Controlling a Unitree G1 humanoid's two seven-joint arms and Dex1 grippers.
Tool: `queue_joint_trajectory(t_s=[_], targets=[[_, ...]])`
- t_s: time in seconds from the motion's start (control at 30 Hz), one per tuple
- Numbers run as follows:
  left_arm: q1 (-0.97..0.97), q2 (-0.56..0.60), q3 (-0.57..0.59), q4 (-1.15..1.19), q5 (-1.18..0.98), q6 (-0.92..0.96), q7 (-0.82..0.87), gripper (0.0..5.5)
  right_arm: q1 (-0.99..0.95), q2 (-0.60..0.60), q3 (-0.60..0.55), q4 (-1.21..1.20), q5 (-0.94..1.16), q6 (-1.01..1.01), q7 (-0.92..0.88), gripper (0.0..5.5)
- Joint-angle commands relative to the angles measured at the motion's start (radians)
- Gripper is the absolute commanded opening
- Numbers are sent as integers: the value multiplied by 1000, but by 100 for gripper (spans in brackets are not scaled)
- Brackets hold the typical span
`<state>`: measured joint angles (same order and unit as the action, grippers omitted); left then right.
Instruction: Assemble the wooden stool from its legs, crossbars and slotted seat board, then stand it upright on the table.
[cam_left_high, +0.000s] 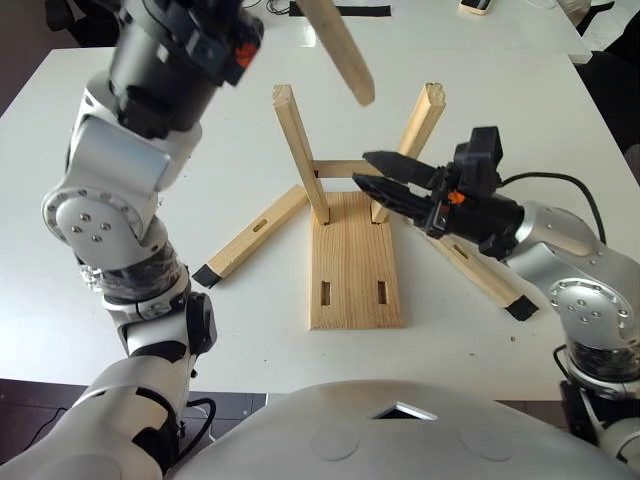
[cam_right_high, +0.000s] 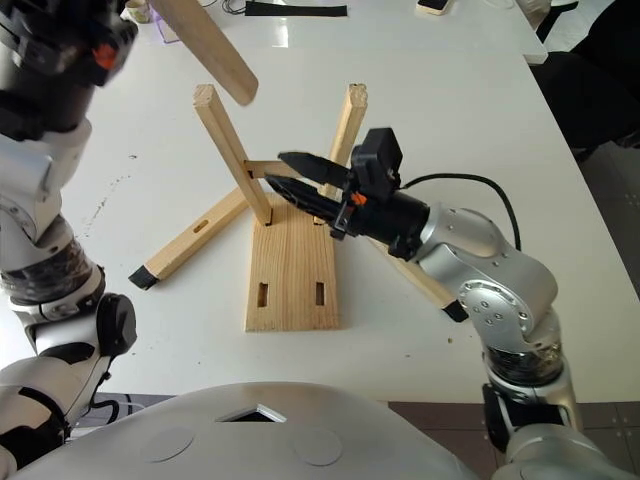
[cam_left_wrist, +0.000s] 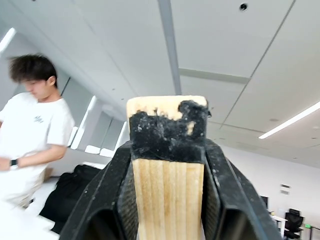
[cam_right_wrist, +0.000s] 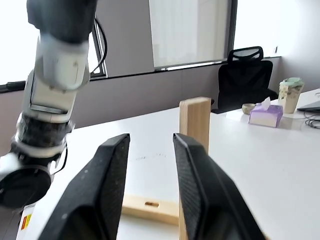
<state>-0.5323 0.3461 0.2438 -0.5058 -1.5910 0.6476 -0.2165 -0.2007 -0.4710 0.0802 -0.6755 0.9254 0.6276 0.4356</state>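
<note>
Left tool (cam_left_wrist: 168, 165) clamps 1 crossbar (cam_left_high: 340, 50), its upper end cut off.

My pale seat board (cam_left_high: 355, 262) lies flat on the desk (cam_left_high: 250, 340), with two empty slots (cam_left_high: 326, 292) at its near end. Two legs rise from its far end: the left leg (cam_left_high: 300, 150) leans a little and the right leg (cam_left_high: 420, 125) tilts outward, with a crossbar (cam_left_high: 345, 168) joining them. A loose leg (cam_left_high: 252, 235) (black cap on its foot) lies just left of the board, and a second loose leg (cam_left_high: 490, 283) lies to the right. My left claw (cam_left_wrist: 167, 150) clamps the raised crossbar (cam_left_high: 340, 50) by its black-capped end.
</note>
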Motion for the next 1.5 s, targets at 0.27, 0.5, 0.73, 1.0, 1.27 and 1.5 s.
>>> queue_joint_trajectory(t_s=[0.27,0.5,0.73,1.0,1.27,1.5], targets=[[-3,-62,-127,141,275,-81,-155,135,-93,56,-62,-1,57,19,-80,157],[13,-51,-120,153,311,-82,-218,135,-87,57,-84,-5,52,12,-90,157],[33,-21,-120,121,311,-54,-241,135,-108,58,-144,5,58,0,-104,157],[37,-2,-161,98,378,-34,-264,135,-115,55,-160,-9,47,1,-104,157],[-103,88,-52,144,326,-7,-209,135,-65,33,-146,-46,22,2,-80,157],[-327,445,65,360,400,76,-401,135,72,16,-191,-145,-11,-23,-118,157]])
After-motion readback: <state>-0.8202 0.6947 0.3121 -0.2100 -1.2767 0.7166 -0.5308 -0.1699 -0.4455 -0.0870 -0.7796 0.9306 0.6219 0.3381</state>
